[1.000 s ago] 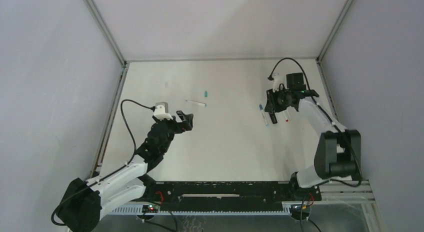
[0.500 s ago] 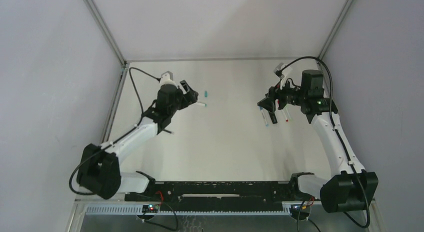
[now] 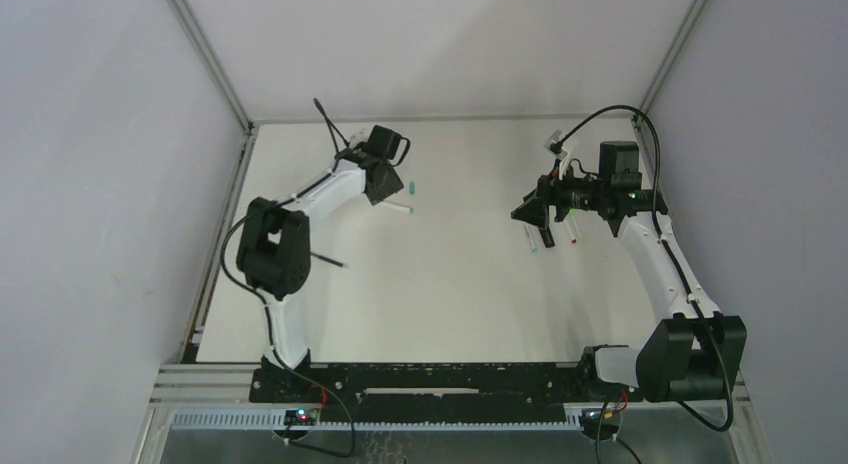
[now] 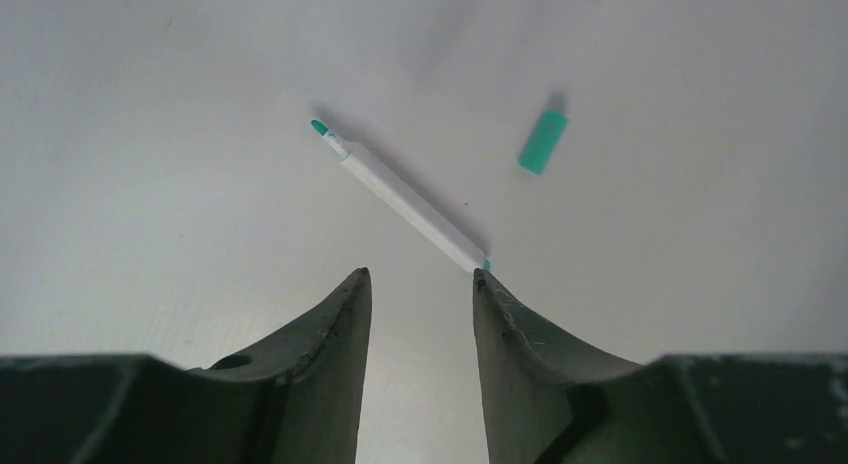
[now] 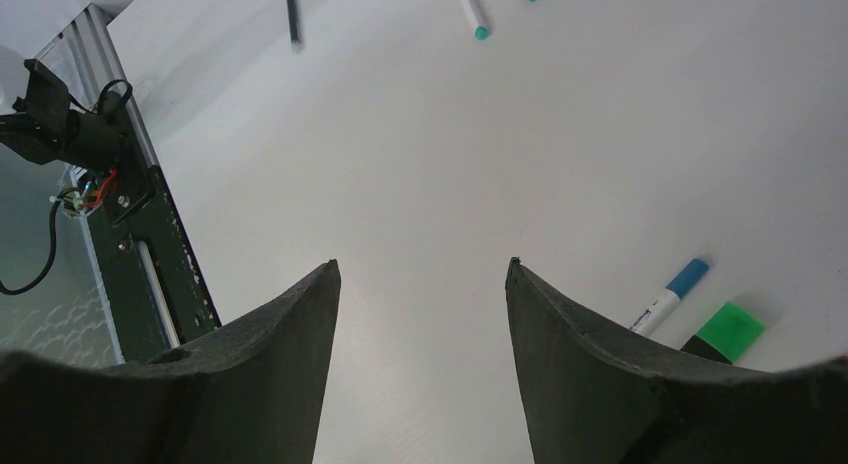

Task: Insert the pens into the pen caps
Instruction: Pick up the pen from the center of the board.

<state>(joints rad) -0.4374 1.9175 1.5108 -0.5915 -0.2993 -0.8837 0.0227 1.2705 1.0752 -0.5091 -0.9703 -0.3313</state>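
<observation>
A white pen (image 4: pixel 402 196) with a teal tip lies flat on the table, and a loose teal pen cap (image 4: pixel 543 144) lies just beyond it. My left gripper (image 4: pixel 420 274) hovers right behind the pen's rear end, open with a narrow gap and nothing between its fingers. In the top view this pen (image 3: pixel 393 206) and the cap (image 3: pixel 411 187) lie beside the left gripper (image 3: pixel 390 189). My right gripper (image 5: pixel 422 264) is open and empty, above bare table. A blue-capped pen (image 5: pixel 670 294) and a chunky green cap (image 5: pixel 733 329) lie to its right.
A thin black pen (image 3: pixel 328 260) lies alone near the left arm's elbow. Three pens, among them a blue pen (image 3: pixel 526 234) and a red-tipped pen (image 3: pixel 572 234), lie side by side under the right gripper (image 3: pixel 527 212). Walls close the back and both sides.
The left arm has swung from the near left up to the back, over the teal pen, and its jaws have narrowed. The right arm has straightened and its jaws have widened.
</observation>
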